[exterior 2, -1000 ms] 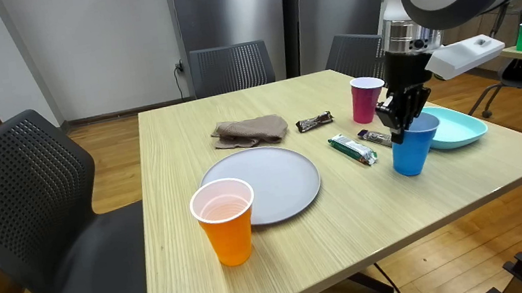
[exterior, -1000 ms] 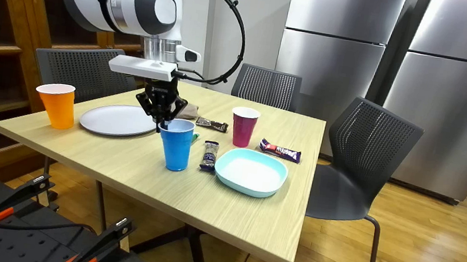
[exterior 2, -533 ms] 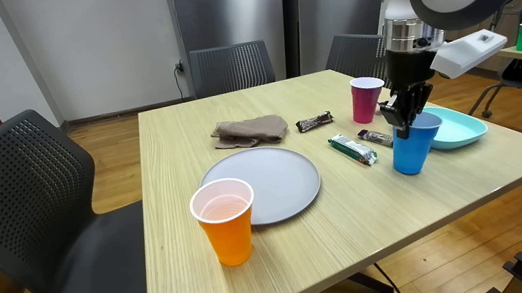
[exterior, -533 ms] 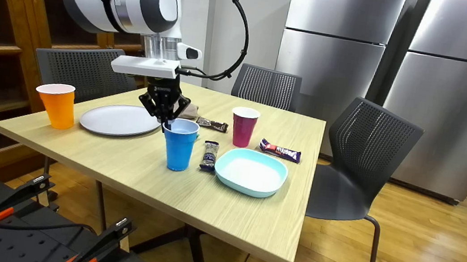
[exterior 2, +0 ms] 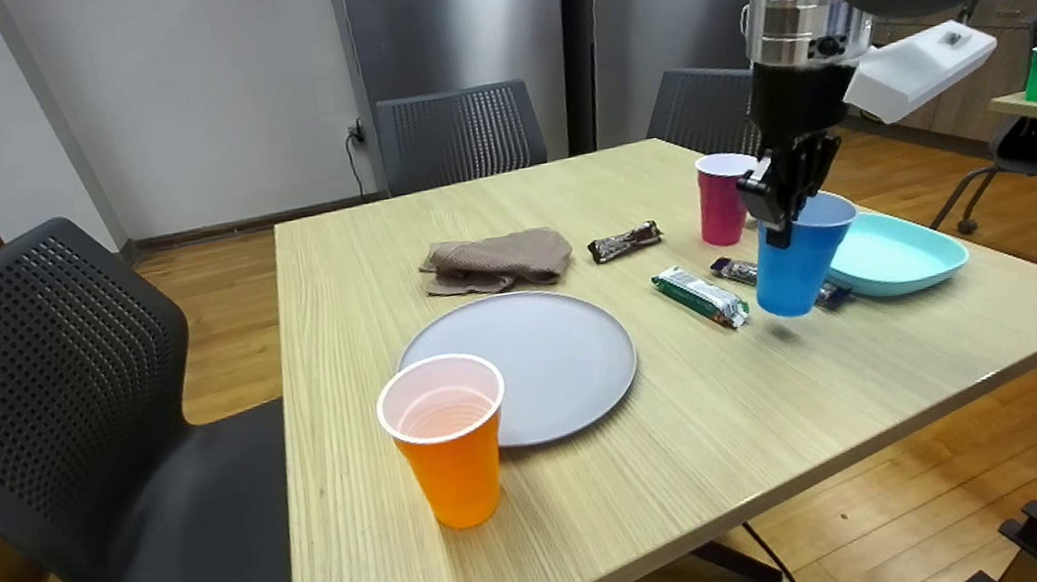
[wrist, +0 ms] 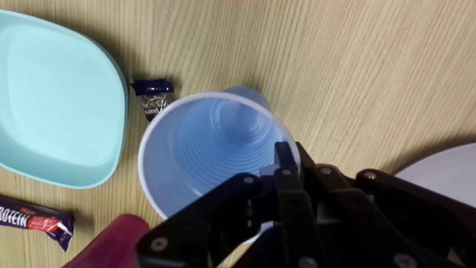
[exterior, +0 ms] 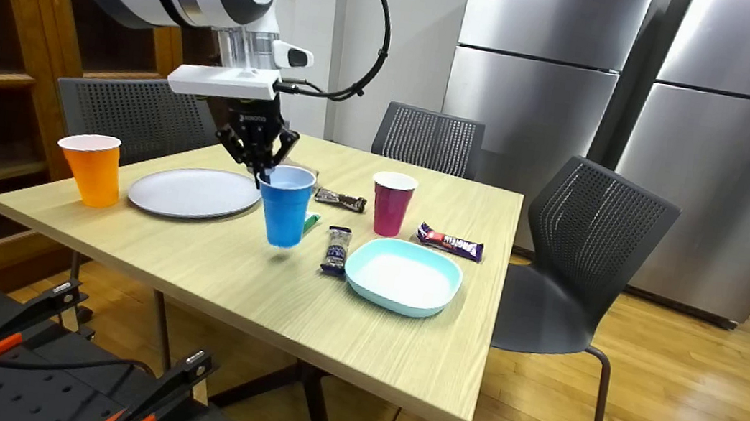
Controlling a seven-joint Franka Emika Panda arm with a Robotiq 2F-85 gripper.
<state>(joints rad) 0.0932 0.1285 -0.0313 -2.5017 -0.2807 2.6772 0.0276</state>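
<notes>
A blue plastic cup (exterior: 285,213) hangs a little above the table, its shadow just below its base in both exterior views. My gripper (exterior: 263,178) is shut on the cup's wall at the rim. In the wrist view one fingertip (wrist: 284,152) lies inside the blue cup (wrist: 208,137) and its mate presses from outside. The ribbed inside of the cup shows nothing in it. Close below are a purple-and-silver bar (wrist: 153,97) and a green-and-white bar (exterior 2: 702,297). A turquoise square dish (exterior 2: 894,252) sits just beyond the cup.
A magenta cup (exterior: 391,207) and a purple protein bar (exterior: 450,243) stand near the dish. A grey plate (exterior 2: 549,367), an orange cup (exterior 2: 457,459), a brown cloth (exterior 2: 500,261) and a dark-wrapped bar (exterior 2: 625,242) lie elsewhere on the table. Chairs surround the table (exterior: 194,266).
Half a second ago the blue cup stood on the table in the gripper's grasp. The arm has since risen, lifting it clear. The other objects have stayed put.
</notes>
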